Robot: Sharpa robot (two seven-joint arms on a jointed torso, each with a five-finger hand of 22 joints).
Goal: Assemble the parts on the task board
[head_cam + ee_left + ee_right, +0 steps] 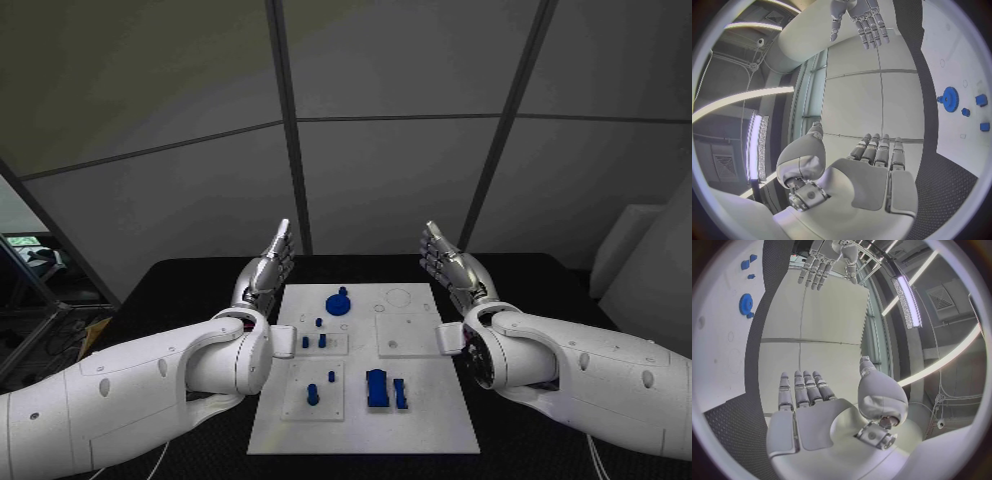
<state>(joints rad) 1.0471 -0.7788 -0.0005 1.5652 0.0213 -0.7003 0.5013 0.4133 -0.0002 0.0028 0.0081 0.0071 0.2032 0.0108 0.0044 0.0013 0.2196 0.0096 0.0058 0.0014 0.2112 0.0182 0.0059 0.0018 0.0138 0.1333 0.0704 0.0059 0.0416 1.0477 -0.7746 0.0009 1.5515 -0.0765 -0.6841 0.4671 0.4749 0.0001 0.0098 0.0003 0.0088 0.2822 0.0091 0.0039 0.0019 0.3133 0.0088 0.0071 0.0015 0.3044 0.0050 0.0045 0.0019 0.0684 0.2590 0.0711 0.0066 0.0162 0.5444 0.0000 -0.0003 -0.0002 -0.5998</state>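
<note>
The white task board (418,420) lies in the middle of the black table. On it a blue gear (339,303) sits toward the far end, two small blue pegs (315,342) stand mid-board, and a tall blue block (378,387) with smaller blue pieces (313,394) stands nearer me. My left hand (270,262) is raised flat beside the board's far left corner, fingers straight and apart, holding nothing. My right hand (449,262) mirrors it at the far right corner, also empty. The left wrist view shows the gear (949,98) and my left hand (877,165); the right wrist view shows the gear (746,304) and my right hand (804,395).
Black table (188,280) surrounds the board on all sides. Grey wall panels (389,170) rise behind the table's far edge. A white object (627,255) stands off the table at the right.
</note>
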